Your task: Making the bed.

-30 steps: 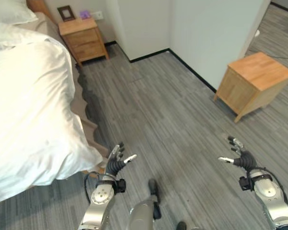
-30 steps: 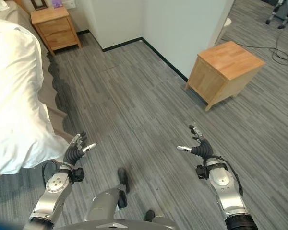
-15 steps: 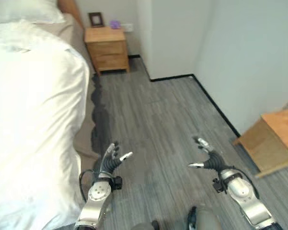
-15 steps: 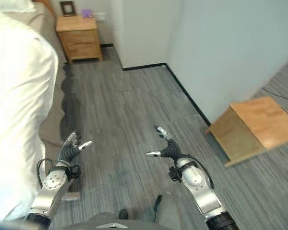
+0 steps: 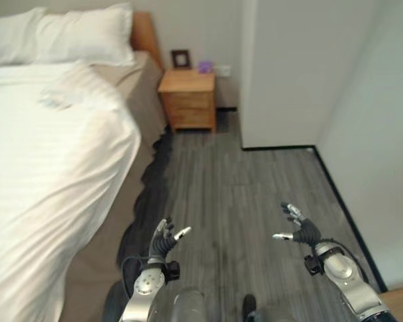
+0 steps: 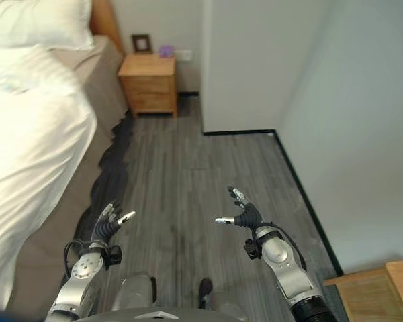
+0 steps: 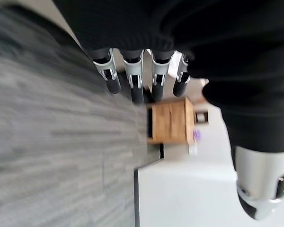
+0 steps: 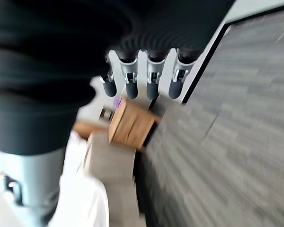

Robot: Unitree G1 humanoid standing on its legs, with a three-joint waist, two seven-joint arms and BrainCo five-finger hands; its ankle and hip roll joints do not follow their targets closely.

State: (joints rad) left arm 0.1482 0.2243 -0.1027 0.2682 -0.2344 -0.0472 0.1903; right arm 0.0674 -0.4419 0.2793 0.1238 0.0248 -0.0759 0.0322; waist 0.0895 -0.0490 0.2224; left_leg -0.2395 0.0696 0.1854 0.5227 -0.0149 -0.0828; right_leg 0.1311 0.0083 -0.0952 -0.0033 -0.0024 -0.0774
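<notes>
My left robot hand (image 5: pixel 162 243) hangs over the grey floor (image 5: pixel 235 181) with its fingers relaxed, grasping nothing, close beside the bed's edge. My right robot hand (image 5: pixel 302 230) is equally released, fingers spread above the floor, nearer the white wall (image 5: pixel 289 67). To my left lies the bed (image 5: pixel 131 100), its white duvet (image 5: pixel 47 168) rumpled, two pillows (image 5: pixel 74 33) at its head. Beyond stands a wooden nightstand (image 5: pixel 188 100).

We can read no text, label, number or sign here; the small dark picture frame (image 5: pixel 181 58) on the wooden nightstand (image 5: pixel 188 98) is too small to make out.
</notes>
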